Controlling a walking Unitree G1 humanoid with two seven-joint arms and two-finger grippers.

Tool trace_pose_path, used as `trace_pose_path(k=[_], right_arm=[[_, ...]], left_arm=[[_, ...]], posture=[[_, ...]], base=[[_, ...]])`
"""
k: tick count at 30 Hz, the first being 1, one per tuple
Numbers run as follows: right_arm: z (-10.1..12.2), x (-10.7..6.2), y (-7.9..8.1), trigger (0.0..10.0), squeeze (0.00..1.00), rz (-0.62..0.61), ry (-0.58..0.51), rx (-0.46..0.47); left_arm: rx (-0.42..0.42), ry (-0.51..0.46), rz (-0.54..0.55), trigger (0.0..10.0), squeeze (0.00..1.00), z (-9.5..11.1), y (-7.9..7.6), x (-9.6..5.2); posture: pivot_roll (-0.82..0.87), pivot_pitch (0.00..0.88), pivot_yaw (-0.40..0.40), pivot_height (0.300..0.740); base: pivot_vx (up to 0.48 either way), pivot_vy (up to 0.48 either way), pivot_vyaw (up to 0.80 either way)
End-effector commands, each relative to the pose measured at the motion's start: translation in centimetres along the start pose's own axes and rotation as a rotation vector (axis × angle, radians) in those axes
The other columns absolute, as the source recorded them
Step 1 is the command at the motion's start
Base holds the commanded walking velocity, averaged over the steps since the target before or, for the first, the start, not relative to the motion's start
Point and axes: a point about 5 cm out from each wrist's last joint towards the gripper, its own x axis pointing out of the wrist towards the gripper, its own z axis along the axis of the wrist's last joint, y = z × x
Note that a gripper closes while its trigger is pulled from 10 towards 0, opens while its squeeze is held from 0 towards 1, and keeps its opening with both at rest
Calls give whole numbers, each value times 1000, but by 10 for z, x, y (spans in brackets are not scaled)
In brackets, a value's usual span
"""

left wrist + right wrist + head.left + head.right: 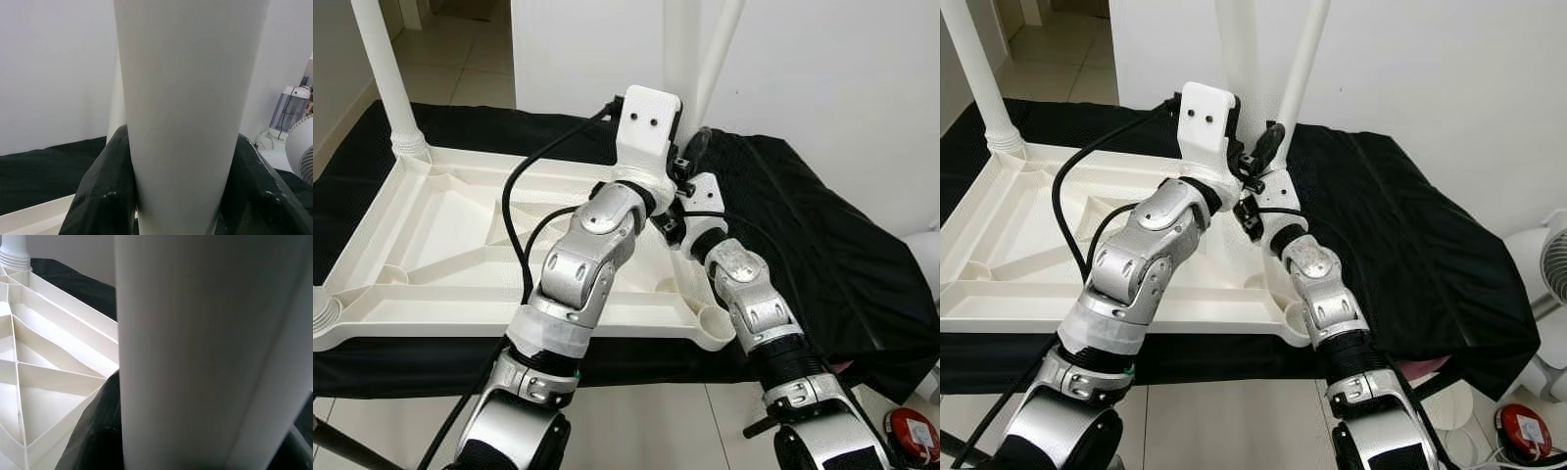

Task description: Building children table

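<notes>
The white plastic tabletop [460,230] lies upside down on a black cloth [822,245]. One white leg [386,78] stands in its far left corner. At the far right corner rise an upright leg [680,39] and a tilted leg [720,49]. Both arms reach to that corner. In the left wrist view, my left gripper [181,196] is shut on a white leg [186,98], a black finger on each side. In the right wrist view, my right gripper [195,440] also clasps a white leg [186,342]. I cannot tell which leg each one holds.
An open round socket sits at the tabletop's near right [715,321] corner, and a leg's ridged base at the near left [323,313] corner. A black cable [514,196] loops over the tabletop. A white wall stands close behind. A fan [1557,264] and a red object [913,436] are on the floor at right.
</notes>
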Motion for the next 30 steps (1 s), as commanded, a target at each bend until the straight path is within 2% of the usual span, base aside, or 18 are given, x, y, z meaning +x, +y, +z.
trace_pose_path(k=[1,4,5,6,7,8,9,12,16,17,18,19,30], right_arm=[[-10,-3,-10,0,0,-64,44,54],[-11,-3,-12,0,0,-90,51,73],[-12,-3,-13,4275,0,-104,54,80],[-12,-3,-13,4275,0,-112,56,85],[-12,-3,-13,10000,0,-119,56,91],[-12,-3,-13,10000,0,-119,56,91],[-11,-2,-13,10000,0,-125,56,96],[-12,-1,-13,10000,0,-135,54,112],[-15,-2,-14,10000,0,-156,62,153],[-16,-2,-16,10000,0,-163,63,172],[-16,-2,-16,10000,0,-163,63,172],[-16,-2,-17,10000,0,-170,63,179],[-20,-5,-27,10000,0,-298,71,251]], left_arm=[[7,-35,-29,10000,0,8,-8,2],[13,-32,-25,10000,0,8,-8,2],[19,-31,-24,10000,0,8,-7,2],[23,-30,-24,10000,0,8,-7,2],[4,-34,-31,10000,0,8,-8,1],[4,-34,-31,10000,0,8,-8,1],[-30,-42,-45,10000,1000,7,-9,0],[-56,-52,-57,10000,1000,8,-10,-1],[-31,-47,-41,10000,1000,8,-9,0],[-23,-47,-36,10000,788,8,-8,0],[-23,-47,-36,10000,788,8,-8,0],[-16,-48,-32,10000,0,8,-8,0],[-16,-66,-8,10000,0,9,-2,-5]], posture=[[51,0,-140,740],[51,0,-140,740],[52,0,-140,740],[52,0,-140,740],[52,0,-140,740],[52,0,-140,740],[50,0,-138,740],[48,0,-138,740],[48,0,-136,740],[48,0,-136,740],[48,0,-136,740],[48,0,-136,740],[37,0,-127,740]], base=[[0,0,0],[0,0,0],[0,0,0],[0,0,0],[0,0,0],[0,0,0],[0,0,0],[0,0,0],[0,0,0],[0,0,0],[0,0,0],[0,0,0],[0,0,0]])
